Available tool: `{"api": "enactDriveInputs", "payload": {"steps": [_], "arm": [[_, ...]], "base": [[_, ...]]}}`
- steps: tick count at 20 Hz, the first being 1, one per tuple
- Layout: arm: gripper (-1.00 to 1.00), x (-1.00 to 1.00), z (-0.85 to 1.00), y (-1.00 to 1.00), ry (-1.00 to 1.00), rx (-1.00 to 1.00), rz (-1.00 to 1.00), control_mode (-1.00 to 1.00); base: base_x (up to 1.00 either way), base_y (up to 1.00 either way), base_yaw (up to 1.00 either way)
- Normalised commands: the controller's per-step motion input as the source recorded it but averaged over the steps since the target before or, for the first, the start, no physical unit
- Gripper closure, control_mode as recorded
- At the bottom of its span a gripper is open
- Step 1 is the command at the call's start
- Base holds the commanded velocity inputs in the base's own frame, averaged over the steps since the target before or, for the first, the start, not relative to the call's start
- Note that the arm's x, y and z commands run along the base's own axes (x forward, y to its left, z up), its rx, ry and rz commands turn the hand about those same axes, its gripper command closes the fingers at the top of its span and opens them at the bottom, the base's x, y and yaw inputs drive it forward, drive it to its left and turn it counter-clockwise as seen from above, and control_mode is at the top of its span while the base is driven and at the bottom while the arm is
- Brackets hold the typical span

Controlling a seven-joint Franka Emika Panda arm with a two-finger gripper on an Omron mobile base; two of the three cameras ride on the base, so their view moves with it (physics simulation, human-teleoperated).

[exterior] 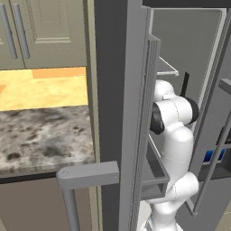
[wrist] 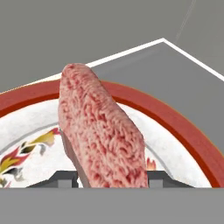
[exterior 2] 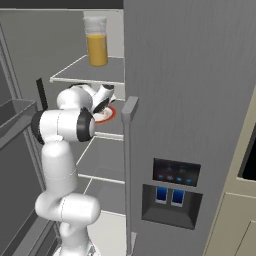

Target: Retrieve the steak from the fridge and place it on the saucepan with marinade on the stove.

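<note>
Tabletop (exterior: 43, 135) of speckled stone lies far left, beside the open fridge (exterior 2: 190, 100). Inside, the arm reaches to a middle shelf (exterior 2: 107, 129) below the juice jug (exterior 2: 96, 40). There the gripper (wrist: 109, 178) pinches the steak (wrist: 100, 131), one finger (wrist: 61, 179) at each side, over the red-rimmed plate (wrist: 183, 131).

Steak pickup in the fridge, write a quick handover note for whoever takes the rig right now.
Gripper: fingers either side of the flat pinkish-red raw steak, closing on it; firm hold not confirmed.
Steak: on edge on the round white red-rimmed plate, on a middle shelf of the open grey fridge.
Tall jug of orange juice: shelf above.
Done: fridge opened, steak reached.
Left: lift the steak out, carry it to the saucepan of marinade on the stove.
</note>
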Motion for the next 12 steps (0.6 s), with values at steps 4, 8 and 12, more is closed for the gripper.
{"api": "enactDriveInputs", "payload": {"steps": [4, 8, 12], "arm": [[1.00, -0.03, 0.00, 0.00, -0.04, 0.00, 0.00, -1.00], [1.00, -0.21, 0.00, 0.00, -0.12, 0.00, 0.00, -1.00], [1.00, -0.29, 0.00, 0.00, -0.15, 0.00, 0.00, -1.00]], "base": [[0.00, 0.00, 0.00], [0.00, 0.00, 0.00], [0.00, 0.00, 0.00]]}}
